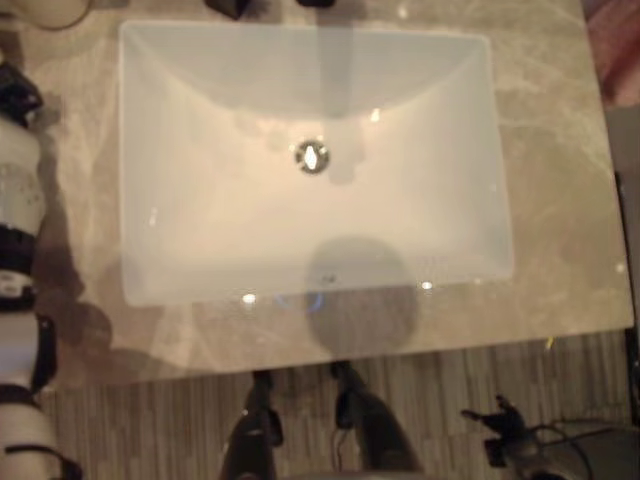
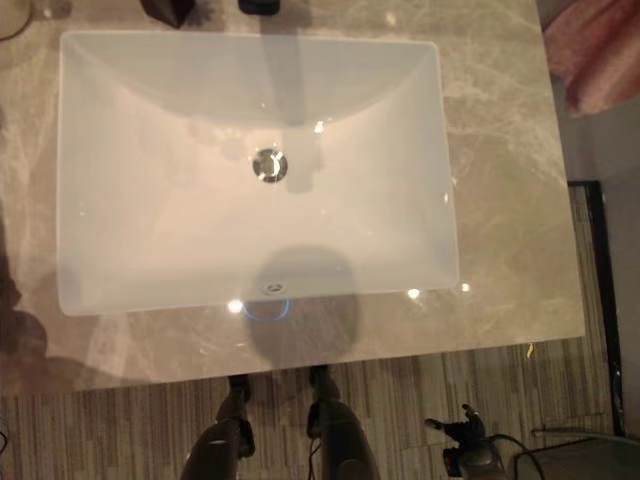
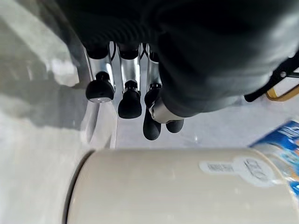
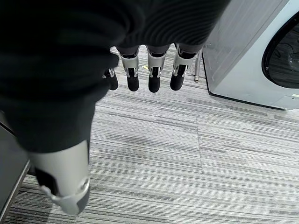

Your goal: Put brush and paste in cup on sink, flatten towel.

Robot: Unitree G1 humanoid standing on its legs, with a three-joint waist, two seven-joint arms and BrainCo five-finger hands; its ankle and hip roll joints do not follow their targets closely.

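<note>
- Cream cylindrical cup [image 3: 182,186] lies just beyond left hand [image 3: 128,88]; fingers relaxed, holding nothing.
- Right hand [image 4: 149,70] hangs over striped floor [image 4: 187,163], fingers straight, empty.
- Judgement: pink towel [image 2: 595,50] unflattened; nothing yet placed.

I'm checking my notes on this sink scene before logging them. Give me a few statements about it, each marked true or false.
1. The white sink basin holds a toothbrush. False: the basin is bare apart from its metal drain.
2. The right hand hangs over striped carpet, holding nothing. True.
3. The left hand grips the cream cup. False: its fingers are straight, beside the cup.
4. A pink cloth lies at the counter's far right corner. True.
</note>
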